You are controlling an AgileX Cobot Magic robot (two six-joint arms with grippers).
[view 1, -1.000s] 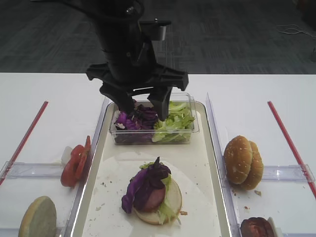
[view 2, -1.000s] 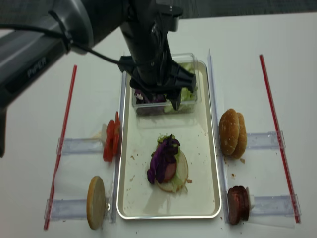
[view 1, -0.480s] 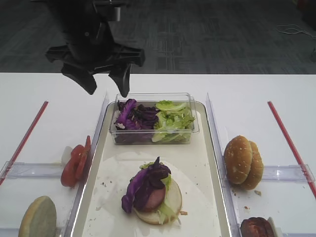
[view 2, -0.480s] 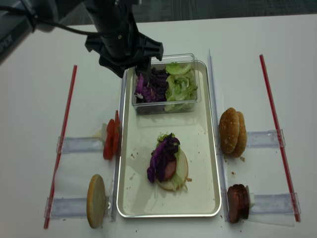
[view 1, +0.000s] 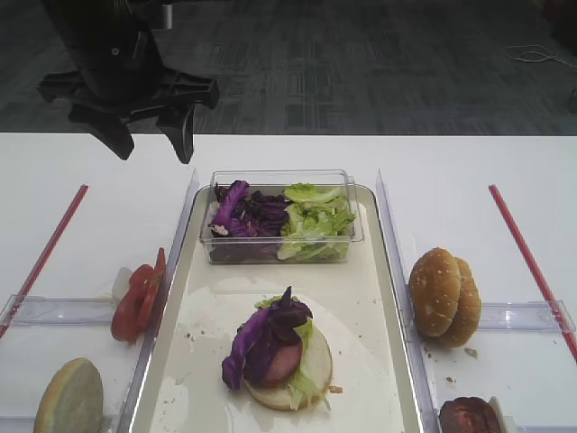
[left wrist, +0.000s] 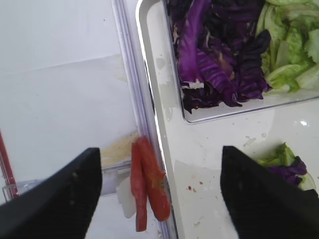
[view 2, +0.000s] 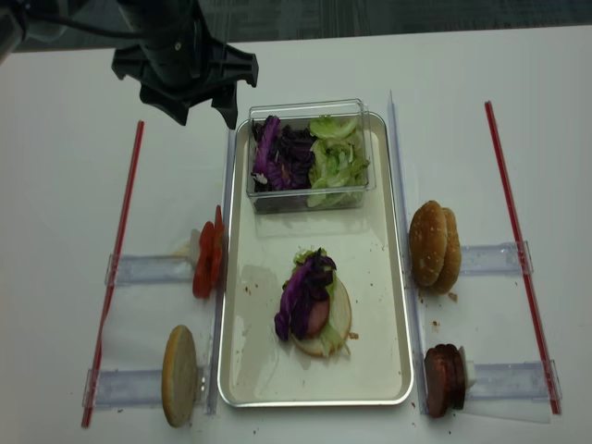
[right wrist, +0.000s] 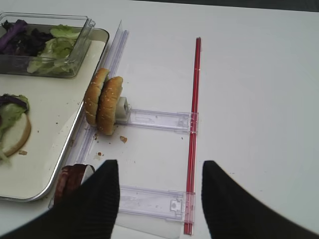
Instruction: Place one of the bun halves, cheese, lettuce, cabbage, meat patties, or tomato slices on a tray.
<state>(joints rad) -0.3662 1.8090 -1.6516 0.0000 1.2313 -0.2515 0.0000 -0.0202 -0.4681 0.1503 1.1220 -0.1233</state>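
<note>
The tray [view 1: 361, 289] [view 2: 259, 356] holds a bun half stacked with lettuce, a meat patty and cabbage [view 1: 275, 352] [view 2: 313, 305]. More cabbage [view 1: 242, 212] [left wrist: 214, 55] and lettuce [view 1: 315, 216] fill a clear tub at the tray's far end. My left gripper [view 1: 153, 149] [view 2: 203, 116] [left wrist: 159, 149] hangs open and empty, high above the table left of the tub. Below it, tomato slices [left wrist: 149, 184] [view 1: 135, 298] stand on edge by the tray's left rim. My right gripper [right wrist: 159, 164] is open over bare table. Cheese is out of view.
Two bun halves [view 1: 444, 296] [right wrist: 103, 107] stand on edge right of the tray, with meat patties [view 2: 444, 379] [right wrist: 70, 181] nearer. Another bun half [view 1: 68, 397] stands at the front left. Red strips [view 1: 50, 244] [right wrist: 194, 124] and clear plastic holders [right wrist: 154, 119] flank the tray.
My left gripper has come up from over the tub and swung left past the tray's rim, open and empty. The food has not moved.
</note>
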